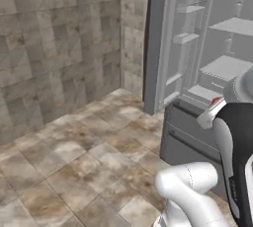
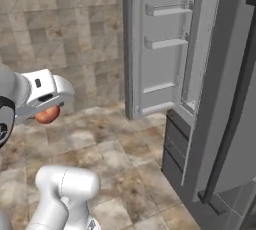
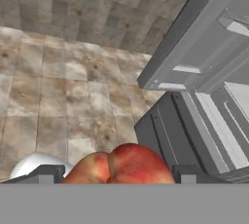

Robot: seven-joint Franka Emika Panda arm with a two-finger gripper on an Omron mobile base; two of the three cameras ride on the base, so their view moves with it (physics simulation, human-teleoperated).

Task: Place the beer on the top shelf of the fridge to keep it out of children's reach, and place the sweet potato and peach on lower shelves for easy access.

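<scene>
Sitting between the two dark fingertips, the peach [image 3: 119,165] is clamped in the gripper [image 3: 119,173], jaws set wide around it; it is round, with no long axis to speak of, its crease running up toward the fridge [image 3: 204,96]; skin orange at left, deeper red at right; the fridge door [image 2: 160,44] stands open over the tiled floor [image 1: 74,152].

A: Wall [image 1: 59,38], nine to twelve o'clock — mottled grey-brown square tiles, meeting a second tiled face at an inside corner [image 1: 121,28].

B: Floor [image 1: 84,157], six o'clock — larger brown-beige stone tiles, pale grout, even flat light.
</scene>
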